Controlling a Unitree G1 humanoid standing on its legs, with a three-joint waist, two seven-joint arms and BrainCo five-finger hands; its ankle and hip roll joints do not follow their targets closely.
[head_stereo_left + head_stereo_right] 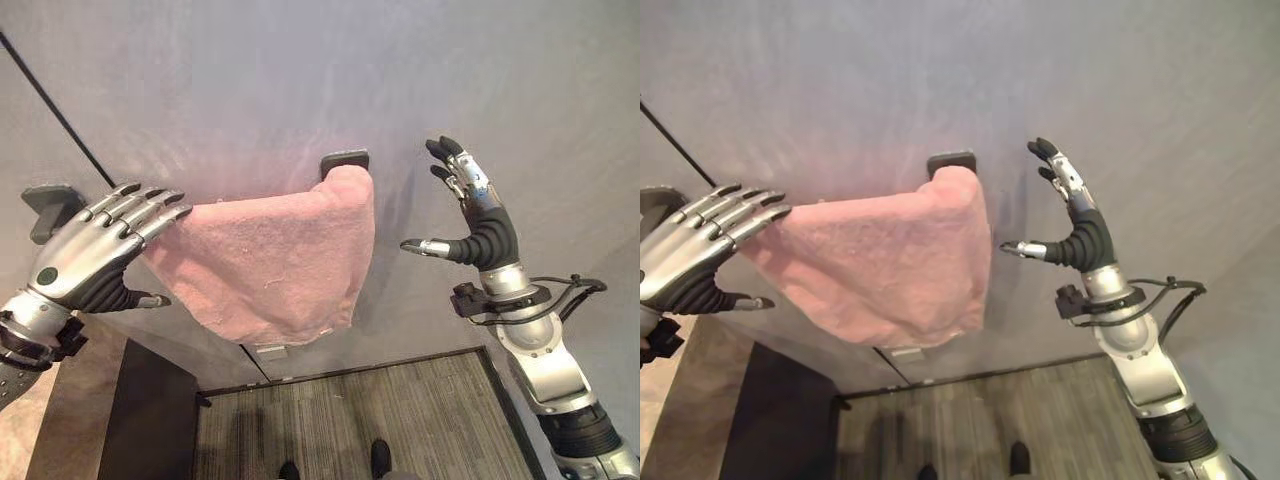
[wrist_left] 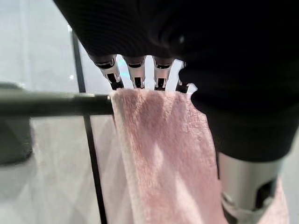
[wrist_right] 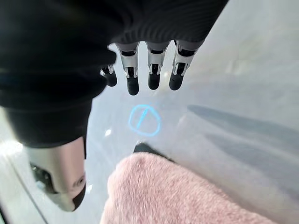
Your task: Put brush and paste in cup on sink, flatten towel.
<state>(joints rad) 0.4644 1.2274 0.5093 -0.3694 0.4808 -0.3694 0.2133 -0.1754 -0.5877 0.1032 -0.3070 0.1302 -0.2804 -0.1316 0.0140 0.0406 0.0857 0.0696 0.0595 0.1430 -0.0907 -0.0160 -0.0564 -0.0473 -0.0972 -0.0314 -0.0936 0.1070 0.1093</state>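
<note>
A pink towel (image 1: 275,255) hangs over a dark wall rail, bunched toward the right bracket (image 1: 345,159) and sagging lower in the middle. My left hand (image 1: 95,245) is open, its straight fingers resting on the towel's left top edge by the rail (image 2: 56,103). In the left wrist view the towel (image 2: 163,158) drapes just past the fingertips (image 2: 138,82). My right hand (image 1: 470,215) is open in the air to the right of the towel, fingers spread and apart from it. The right wrist view shows the towel's right end (image 3: 177,196) below that hand.
The rail's left bracket (image 1: 50,205) sits on the grey wall (image 1: 300,70). A dark cabinet (image 1: 150,410) stands at the lower left beside striped flooring (image 1: 400,420). A person's shoes (image 1: 380,458) show at the bottom.
</note>
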